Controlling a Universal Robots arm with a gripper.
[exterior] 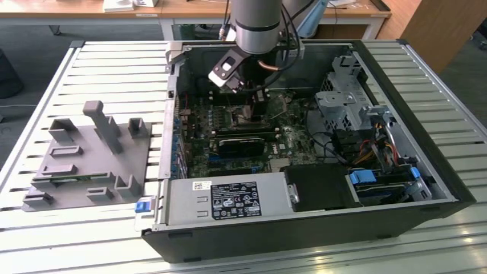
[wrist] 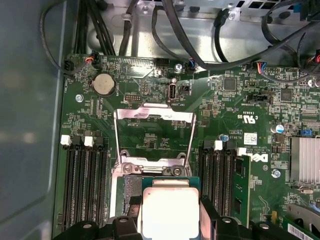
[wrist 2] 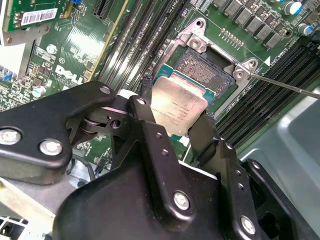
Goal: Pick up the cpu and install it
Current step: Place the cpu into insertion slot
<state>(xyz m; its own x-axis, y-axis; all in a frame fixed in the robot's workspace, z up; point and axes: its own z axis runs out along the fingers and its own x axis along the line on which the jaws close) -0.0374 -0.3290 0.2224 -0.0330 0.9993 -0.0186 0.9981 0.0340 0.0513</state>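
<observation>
Open case (exterior: 304, 231) on table (exterior: 114, 68); we see gripper (wrist 2: 175, 120) jaws pinching cpu (wrist 2: 177, 106) by opposite edges, over socket (wrist 2: 212, 67), overlapping only its jaw-side edge, looks unseated.

— Any print we can read?
— Hardly. We see faint lines on the cpu (wrist 2: 177, 107) between the fingers (wrist 2: 152, 142), and a barcode sticker (wrist 2: 37, 17) well beyond them; none legible to us.

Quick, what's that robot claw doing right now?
Gripper: shut on the small flat square silvery-grey metal cpu.
</observation>
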